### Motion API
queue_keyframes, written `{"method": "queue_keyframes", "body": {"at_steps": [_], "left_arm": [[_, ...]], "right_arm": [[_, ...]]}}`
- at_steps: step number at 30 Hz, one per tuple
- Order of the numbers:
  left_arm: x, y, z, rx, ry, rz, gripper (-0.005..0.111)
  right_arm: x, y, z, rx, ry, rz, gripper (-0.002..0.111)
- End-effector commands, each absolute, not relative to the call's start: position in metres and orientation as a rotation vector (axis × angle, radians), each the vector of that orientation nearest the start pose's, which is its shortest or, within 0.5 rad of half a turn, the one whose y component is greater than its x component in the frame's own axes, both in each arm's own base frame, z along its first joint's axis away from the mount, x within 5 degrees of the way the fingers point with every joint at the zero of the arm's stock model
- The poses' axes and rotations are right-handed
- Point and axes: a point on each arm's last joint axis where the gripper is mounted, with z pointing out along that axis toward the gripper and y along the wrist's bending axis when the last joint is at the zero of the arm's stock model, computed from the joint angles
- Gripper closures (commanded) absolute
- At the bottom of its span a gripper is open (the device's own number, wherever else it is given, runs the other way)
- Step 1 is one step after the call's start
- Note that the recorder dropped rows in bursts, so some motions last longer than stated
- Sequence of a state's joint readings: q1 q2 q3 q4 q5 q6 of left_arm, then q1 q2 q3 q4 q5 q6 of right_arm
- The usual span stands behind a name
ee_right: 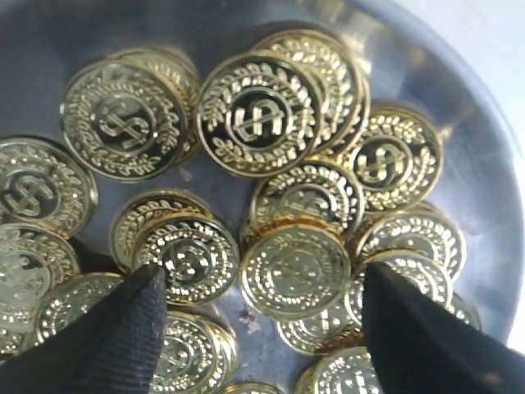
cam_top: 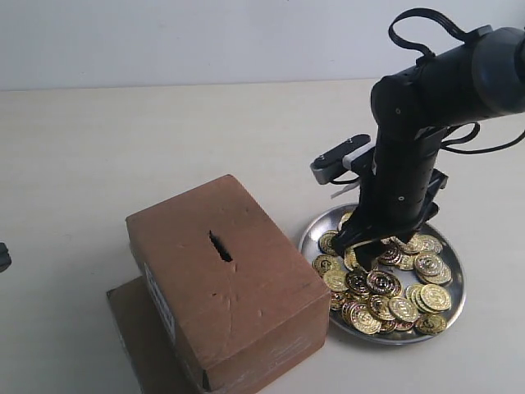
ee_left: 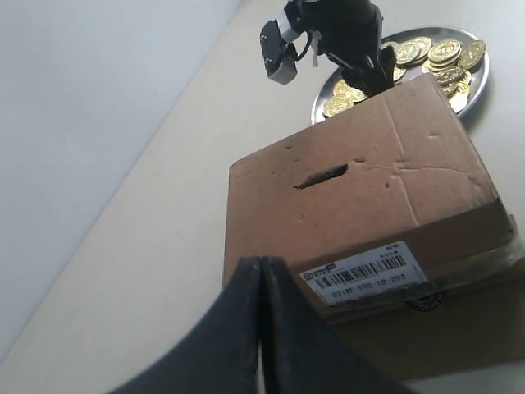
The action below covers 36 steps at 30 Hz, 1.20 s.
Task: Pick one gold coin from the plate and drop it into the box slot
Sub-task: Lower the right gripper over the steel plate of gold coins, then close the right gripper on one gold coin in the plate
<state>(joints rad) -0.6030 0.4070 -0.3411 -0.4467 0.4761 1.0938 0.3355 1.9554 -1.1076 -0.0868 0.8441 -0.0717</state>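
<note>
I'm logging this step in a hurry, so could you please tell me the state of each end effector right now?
Left end effector: closed, holding nothing.
Right end effector: open over the coins in the plate, nothing gripped.

One brown rectangular cardboard box (cam_top: 225, 287) is here, with one short, narrow dark slot (cam_top: 220, 246) in its top face and one white barcode label (ee_left: 365, 275) on its side. One flat brown cardboard sheet (cam_top: 131, 324) lies under it. One round shiny silver metal plate (cam_top: 322, 223) holds the gold coins (cam_top: 394, 289). Twenty or more show in the exterior view, heaped and overlapping, so no exact count can be given. Two black grippers are in view, the left gripper (ee_left: 261, 316) and the right gripper (ee_right: 267, 328), each with two fingers.
</note>
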Motion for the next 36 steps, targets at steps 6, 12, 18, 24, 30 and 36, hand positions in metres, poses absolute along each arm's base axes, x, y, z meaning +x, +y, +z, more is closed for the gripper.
{"method": "queue_keyframes", "body": {"at_steps": [6,12,18,24,30,36], "left_arm": [[0.062,-0.065,0.261,1.289,1.49,-0.145,0.107],[0.062,-0.065,0.261,1.291,1.488,-0.143,0.107],[0.062,-0.065,0.261,1.291,1.488,-0.143,0.107],[0.062,-0.065,0.261,1.291,1.488,-0.143,0.107],[0.062,-0.065,0.261,1.291,1.488,-0.143,0.107],[0.062,-0.065,0.261,1.291,1.488,-0.143,0.107]], "right_arm": [[0.322,0.101,0.122,-0.742,3.084,0.009,0.046],[0.323,0.1,0.113,-0.747,3.106,-0.005,0.046],[0.323,0.1,0.114,-0.746,3.105,-0.005,0.046],[0.323,0.099,0.113,-0.771,3.097,-0.032,0.048],[0.323,0.099,0.113,-0.771,3.097,-0.032,0.052],[0.323,0.098,0.113,-0.776,3.096,-0.037,0.055]]}}
